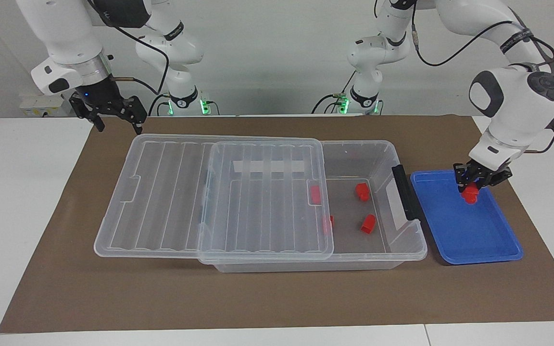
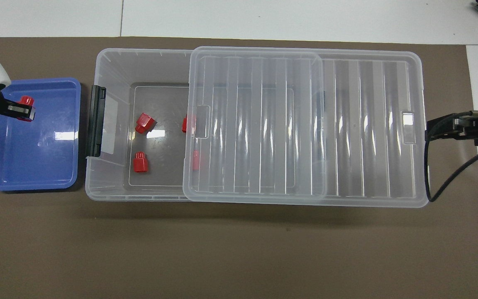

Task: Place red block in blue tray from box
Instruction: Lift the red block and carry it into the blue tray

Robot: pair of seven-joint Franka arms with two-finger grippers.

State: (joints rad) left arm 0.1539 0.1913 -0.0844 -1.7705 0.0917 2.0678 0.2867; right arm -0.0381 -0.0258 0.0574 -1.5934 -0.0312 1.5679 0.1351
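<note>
Facing view, left gripper (image 1: 472, 188) holding red block (image 1: 471, 193) over blue tray (image 1: 469, 235)

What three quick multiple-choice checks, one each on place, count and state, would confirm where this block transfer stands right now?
1. The left gripper is over: A the box; B the blue tray; C the bare mat.
2. Red blocks showing in the box: A two; B four; C six.
3. The box's lid is: A latched shut; B slid partway off; C lying on the mat.

1 B: it holds the red block over the tray's half farther from the robots.
2 B: two lie uncovered and two show through the lid's edge.
3 B: it rests on the box, with the end beside the tray uncovered.
The right gripper waits.
</note>
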